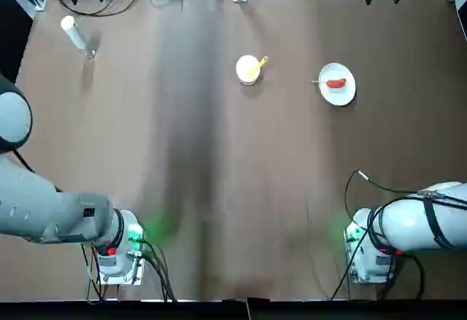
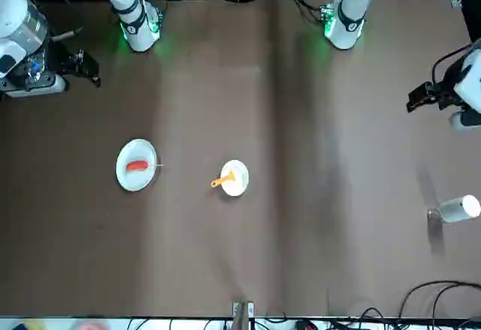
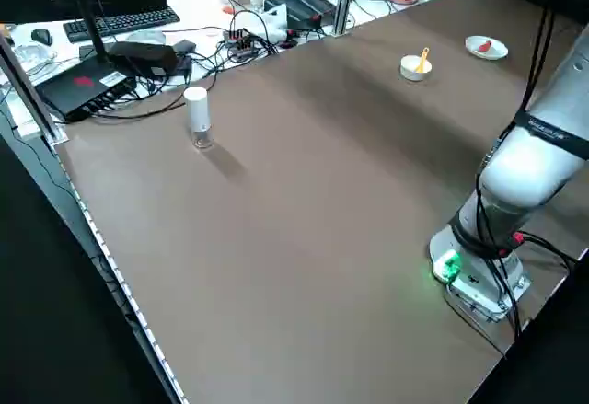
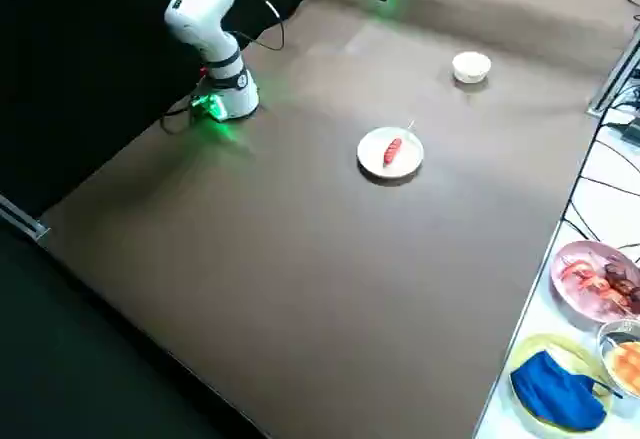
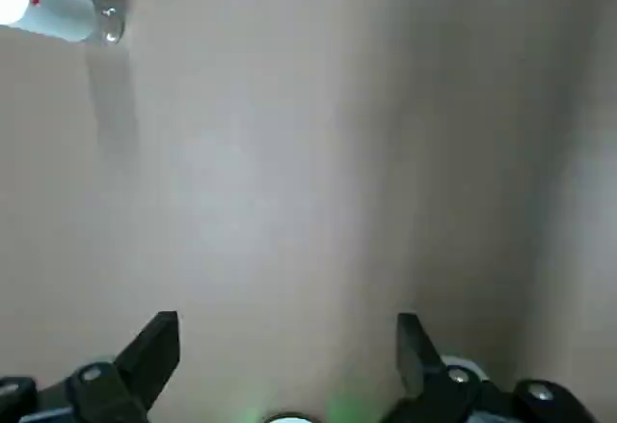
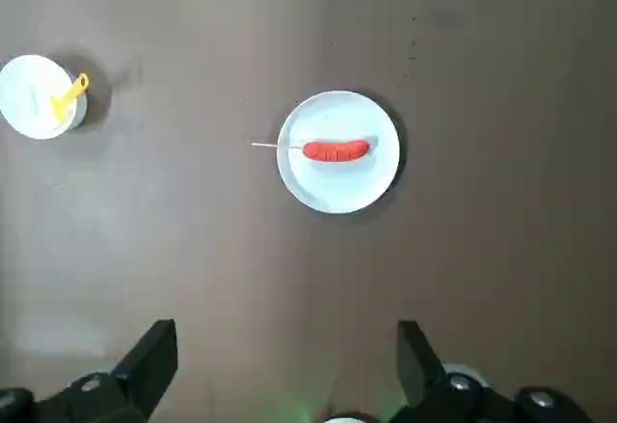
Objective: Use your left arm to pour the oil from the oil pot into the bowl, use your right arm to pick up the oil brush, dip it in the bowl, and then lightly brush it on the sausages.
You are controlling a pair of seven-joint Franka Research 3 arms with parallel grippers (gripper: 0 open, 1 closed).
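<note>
1. We see both arms drawn back at the near edge of the worktop (image 1: 219, 189), clear of every task item. The left pincer (image 5: 287, 346) hangs over bare brown surface with its fingers spread wide apart, nothing between them.
2. The right pincer (image 6: 287, 351) hangs likewise over the right side of the worktop, fingers spread apart and empty (the plate lies beyond its fingertips in its wrist view).
3. Farther out, right of centre, we note the plate (image 1: 338, 84) carrying the sausage (image 1: 336, 83); its thin pale stick (image 1: 317, 82) juts over the plate rim on the side facing the bowl.
4. The bowl (image 1: 248, 69) sits near the centre line, left of the plate and apart from it. The oil brush (image 1: 260, 63) rests in the bowl, its yellow-orange handle leaning over the rim toward the far right.
5. Farthest, at the far left corner and well apart from the bowl, the oil pot (image 1: 74, 33) stands upright on its clear base, untouched.
</note>
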